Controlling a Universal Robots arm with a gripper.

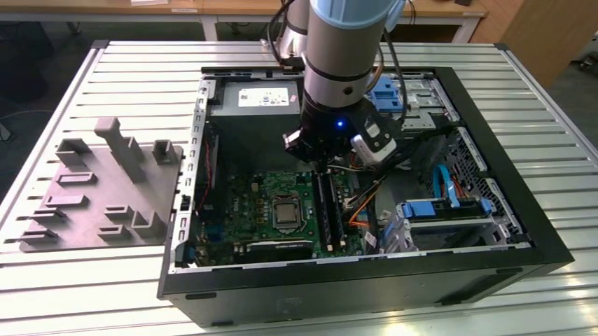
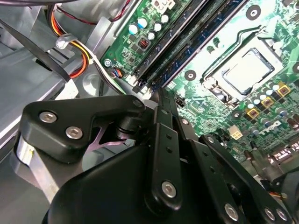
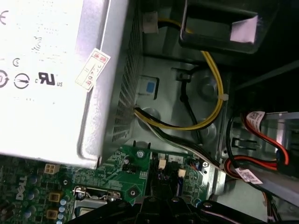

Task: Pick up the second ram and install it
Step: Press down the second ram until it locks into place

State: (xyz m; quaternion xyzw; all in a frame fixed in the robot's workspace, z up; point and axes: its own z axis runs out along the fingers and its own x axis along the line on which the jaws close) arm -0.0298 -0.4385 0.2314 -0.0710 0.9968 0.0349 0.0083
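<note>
— Dark-blue, was the second ram point(image 2: 187, 44) seated?
— We saw it lying in the motherboard point(image 2: 261, 98) sockets, just beyond the gripper point(image 2: 161, 100), whose narrowed fingers held nothing.

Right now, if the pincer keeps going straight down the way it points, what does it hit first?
Probably the long black memory sockets on the green motherboard, directly beneath the pincer; depth is unclear.

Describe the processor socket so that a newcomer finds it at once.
Start at the open black computer case on the slatted table; a green motherboard lies on its floor. The processor socket sits near the board's middle, beside the long black memory slots: it alone is square with a silver metal lid, where they are narrow strips.
</note>
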